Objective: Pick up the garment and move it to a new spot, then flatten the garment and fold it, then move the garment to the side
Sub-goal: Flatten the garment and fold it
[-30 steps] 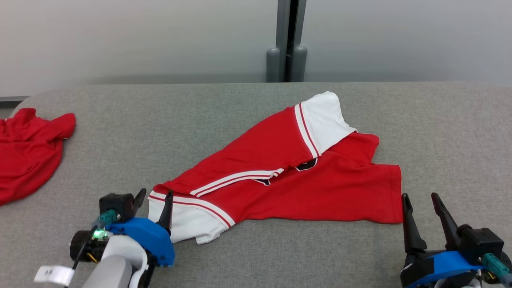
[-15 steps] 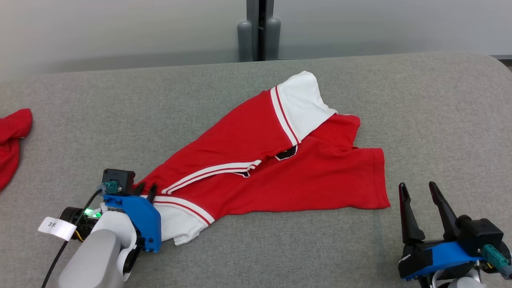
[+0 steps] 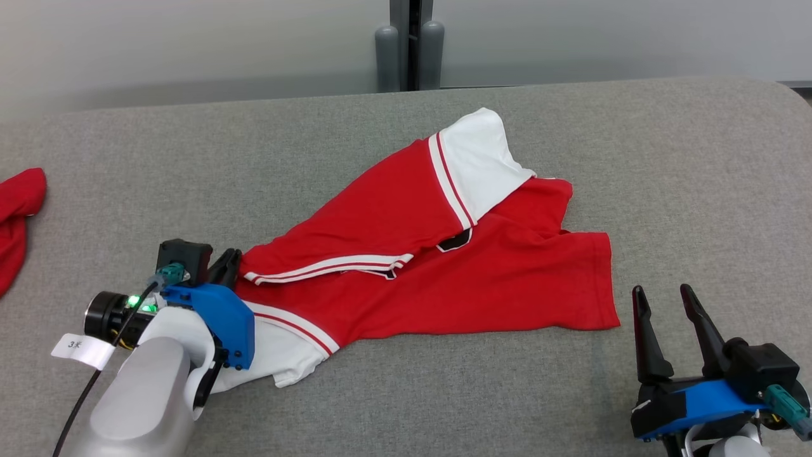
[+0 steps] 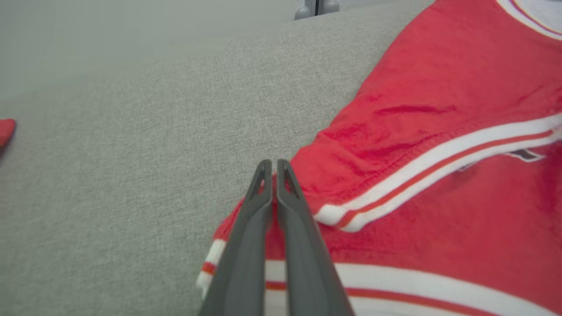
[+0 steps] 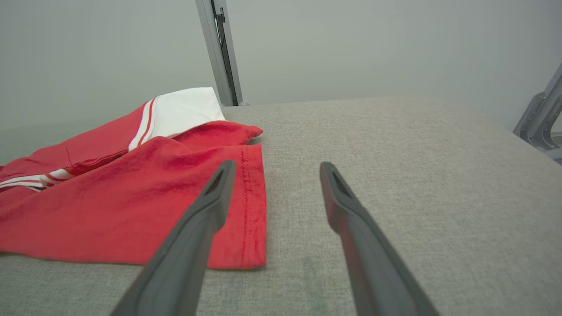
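The garment [image 3: 482, 279], a red jersey with white striped bands, lies slantwise across the middle of the bench [image 3: 698, 158]. Its upper layer is doubled over the lower, with one white panel at the far end and another at the near left. I have the left claw [image 3: 229, 266] at the garment's left tip, fingers clenched together. In the left wrist view they [image 4: 271, 164] close right at the edge of the red flap [image 4: 439, 109], and I judge a pinch of that corner is caught between them. The right claw [image 3: 661, 293] hangs released at the near right, its fingers spread and holding nothing. It is near the hem corner but apart from it. In the right wrist view that hem [image 5: 131, 193] lies flat on the bench, showing in the gap between the fingers [image 5: 277, 166], beside the left one's tip.

I read this as the flattening step, with the fold not yet started. The next move calls for drawing the pinched corner away toward the back of the bench to peel the doubled layer open. The right claw will likely have to take the hem corner so the cloth does not slide along. A second red cloth [image 3: 16, 222] sits well apart at the bench's left edge, and a grey post [image 3: 409, 38] stands behind.
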You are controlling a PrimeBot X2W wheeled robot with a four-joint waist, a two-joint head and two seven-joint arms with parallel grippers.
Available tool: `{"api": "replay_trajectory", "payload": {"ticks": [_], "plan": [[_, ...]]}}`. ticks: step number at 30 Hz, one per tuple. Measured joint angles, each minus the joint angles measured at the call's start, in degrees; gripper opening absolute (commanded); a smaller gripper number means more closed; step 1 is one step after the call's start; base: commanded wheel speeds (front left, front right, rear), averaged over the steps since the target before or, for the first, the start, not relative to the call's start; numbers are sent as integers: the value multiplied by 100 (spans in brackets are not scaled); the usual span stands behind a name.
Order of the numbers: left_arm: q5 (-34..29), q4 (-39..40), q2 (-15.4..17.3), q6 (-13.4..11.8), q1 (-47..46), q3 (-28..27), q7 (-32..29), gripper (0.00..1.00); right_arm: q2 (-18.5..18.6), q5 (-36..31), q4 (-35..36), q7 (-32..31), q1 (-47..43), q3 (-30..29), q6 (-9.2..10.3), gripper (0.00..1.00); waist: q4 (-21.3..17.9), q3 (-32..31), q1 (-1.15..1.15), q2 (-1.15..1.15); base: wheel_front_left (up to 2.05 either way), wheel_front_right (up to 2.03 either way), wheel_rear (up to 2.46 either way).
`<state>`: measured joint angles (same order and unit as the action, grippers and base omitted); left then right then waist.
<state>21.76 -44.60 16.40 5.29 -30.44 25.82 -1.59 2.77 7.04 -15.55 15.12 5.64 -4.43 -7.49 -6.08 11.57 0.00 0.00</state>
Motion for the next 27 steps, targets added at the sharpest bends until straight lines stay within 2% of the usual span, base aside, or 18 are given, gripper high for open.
{"api": "replay_trajectory", "payload": {"ticks": [5, 15, 17, 20, 21, 22, 27], "plan": [[-107, 58, -23, -42, -204, 79, 267, 0, 0, 2, 4, 0, 14, 32, 0, 100, -42, 33, 0, 0, 0, 0, 0], [-370, 67, -57, -337, -1076, 76, 1033, 0, 0, 1, 1, 0, 80, 70, 0, 100, -93, 140, 0, 0, 0, 0, 0], [-374, -193, -142, -428, -1332, 40, 1257, 0, 0, 21, -3, 0, 135, 148, 0, 100, -147, 199, 0, 0, 0, 0, 0], [-252, -595, -272, -387, -1360, -18, 1337, 0, 0, 70, -12, 0, 188, 229, 0, 100, -218, 244, 0, 0, 0, 0, 0], [-252, -595, -272, -387, -1360, -18, 1337, 34, 0, 70, -12, 0, 188, 229, 0, 100, -218, 244, 0, 0, 0, 0, 0], [-178, -762, -365, -322, -1357, -55, 1439, 100, 0, 94, -14, 0, 221, 247, 0, 100, -251, 261, 0, 0, 0, 0, 0], [51, -903, -490, -237, -1213, -250, 1629, 100, 0, 112, -9, 0, 221, 209, 0, 100, -239, 280, 0, 0, 0, 0, 0]]}}
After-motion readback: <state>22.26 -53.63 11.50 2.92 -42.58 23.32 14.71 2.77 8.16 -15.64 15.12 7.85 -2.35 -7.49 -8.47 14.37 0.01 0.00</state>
